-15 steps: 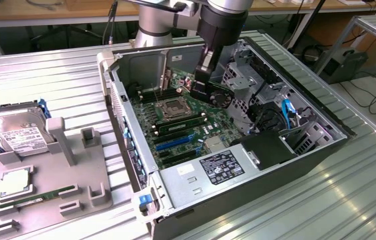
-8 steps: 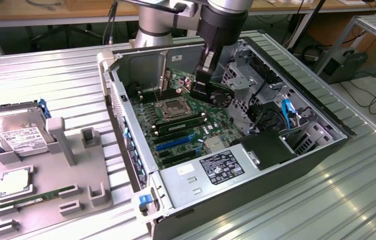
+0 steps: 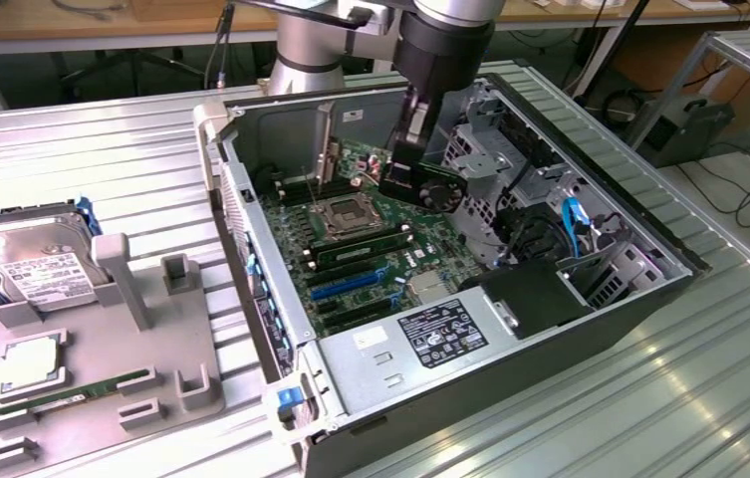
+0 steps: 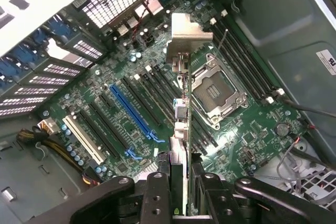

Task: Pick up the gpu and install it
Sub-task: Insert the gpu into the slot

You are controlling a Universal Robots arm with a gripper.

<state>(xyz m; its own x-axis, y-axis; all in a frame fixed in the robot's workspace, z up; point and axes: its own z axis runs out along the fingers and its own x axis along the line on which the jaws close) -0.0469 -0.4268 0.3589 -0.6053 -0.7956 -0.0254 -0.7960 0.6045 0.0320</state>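
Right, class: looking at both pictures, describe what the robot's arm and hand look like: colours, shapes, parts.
The arm is built of round silver-grey tube sections, with a black block at the wrist. The hand is black: two fingers on jointed link bars with round pivot pins and small holes. I can read no markings on it.

Ribbed, shiny metal worktop [image 3: 693, 398]; matt grey plastic holder [image 3: 109, 368]; the gpu [image 4: 182, 111] has a bright bare-metal bracket [image 4: 189, 32]; the hand [image 4: 182, 184] is matt black.

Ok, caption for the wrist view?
Pincer grips the gpu edge-on over the motherboard inside the open computer case.
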